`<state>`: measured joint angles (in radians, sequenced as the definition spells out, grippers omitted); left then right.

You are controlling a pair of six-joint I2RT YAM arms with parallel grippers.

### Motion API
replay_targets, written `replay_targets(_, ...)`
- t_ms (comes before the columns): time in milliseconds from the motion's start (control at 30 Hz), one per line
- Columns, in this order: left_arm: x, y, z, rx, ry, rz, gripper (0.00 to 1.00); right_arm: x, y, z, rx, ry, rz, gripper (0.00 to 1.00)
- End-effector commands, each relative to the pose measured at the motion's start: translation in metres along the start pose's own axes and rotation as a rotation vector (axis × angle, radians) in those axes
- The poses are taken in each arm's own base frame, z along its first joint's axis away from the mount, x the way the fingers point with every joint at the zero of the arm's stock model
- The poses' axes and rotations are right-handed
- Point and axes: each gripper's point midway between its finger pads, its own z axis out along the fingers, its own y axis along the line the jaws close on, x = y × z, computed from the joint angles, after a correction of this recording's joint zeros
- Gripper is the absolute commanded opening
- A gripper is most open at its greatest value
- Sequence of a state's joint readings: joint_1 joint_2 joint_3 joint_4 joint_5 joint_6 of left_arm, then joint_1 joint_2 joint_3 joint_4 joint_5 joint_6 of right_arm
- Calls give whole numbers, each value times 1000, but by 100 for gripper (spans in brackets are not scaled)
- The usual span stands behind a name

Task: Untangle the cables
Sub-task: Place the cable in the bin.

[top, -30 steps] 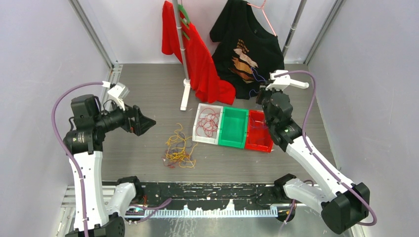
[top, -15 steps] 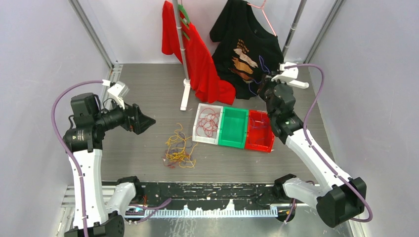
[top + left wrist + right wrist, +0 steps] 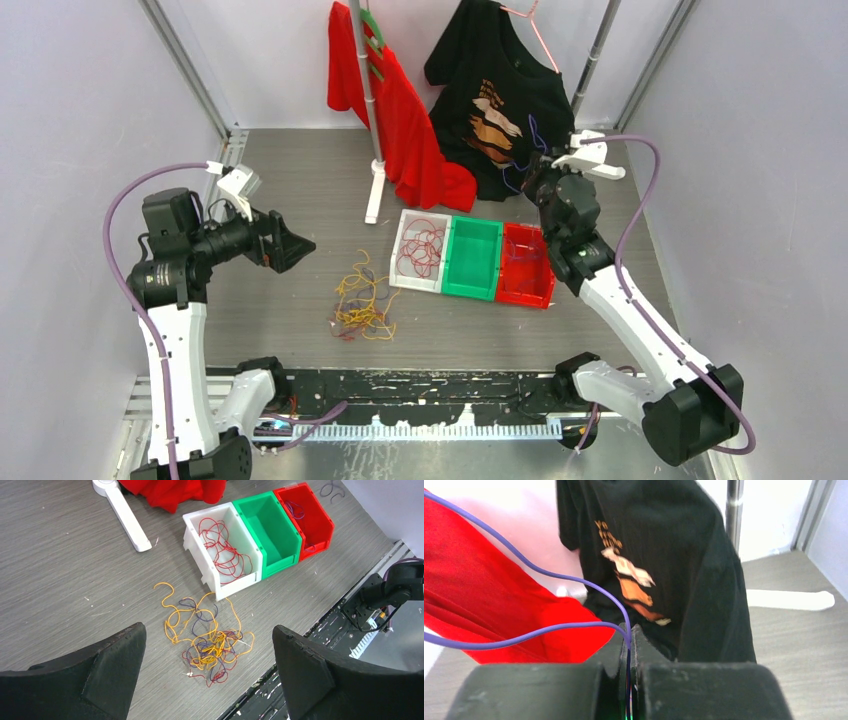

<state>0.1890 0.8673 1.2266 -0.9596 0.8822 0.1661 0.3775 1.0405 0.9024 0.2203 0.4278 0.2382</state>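
A tangle of yellow, purple and red cables (image 3: 362,305) lies on the grey table, left of the bins. My left gripper (image 3: 300,247) hovers open to the left of the tangle and holds nothing. In the left wrist view the tangle (image 3: 210,645) lies between the wide-apart fingertips of that gripper (image 3: 208,630), well below them. My right gripper (image 3: 540,178) is raised behind the red bin (image 3: 523,275), in front of the black shirt. It is shut on a purple cable (image 3: 549,575) that loops up and left out of the pinched jaws of the gripper (image 3: 629,629).
A white bin (image 3: 399,262) holds red cables, the green bin (image 3: 472,262) beside it looks bare, and the red bin has purple cable in it. A red shirt (image 3: 400,120) and black shirt (image 3: 500,90) hang on a rack with a white foot (image 3: 375,190).
My right arm has moved up a little, still holding the purple cable. The left arm has stayed where it was.
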Motion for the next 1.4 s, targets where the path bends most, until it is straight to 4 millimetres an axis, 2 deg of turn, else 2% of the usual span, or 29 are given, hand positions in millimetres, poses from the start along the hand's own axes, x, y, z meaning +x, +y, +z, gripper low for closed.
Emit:
replay_targets(0, -10, -8, -6, 13, -34, 68, 96, 13, -11, -2, 46, -12, 58, 1)
replay_targets(167, -10, -8, -6, 12, -35, 73, 97, 17, -12, 3, 70, -4, 86, 1)
replay_targets(333, -10, -8, -5, 17, -35, 68, 97, 5, 1, 10, 42, -8, 108, 1)
replay_targets(433, -10, -9, -6, 17, -37, 69, 97, -4, 15, 11, 0, -17, 99, 1)
replay_targets(633, -10, -9, -6, 18, -38, 70, 97, -31, 37, 6, -65, -61, 85, 1)
replay_targets(833, -10, -9, -5, 21, -38, 68, 97, -31, 40, 5, -79, -58, 77, 1)
replay_targets(900, -10, -8, -5, 20, -38, 69, 97, -25, 36, 4, -70, -49, 75, 1)
replay_targets(1000, -11, -9, -6, 18, -40, 77, 97, -2, 25, 1, -39, -15, 60, 1)
replay_targets(1233, -7, -8, -6, 14, -32, 87, 98, 52, -15, -15, 60, 52, -35, 1)
replay_targets(1367, -8, -8, -6, 17, -33, 87, 98, 72, -33, -25, 103, 76, -64, 1)
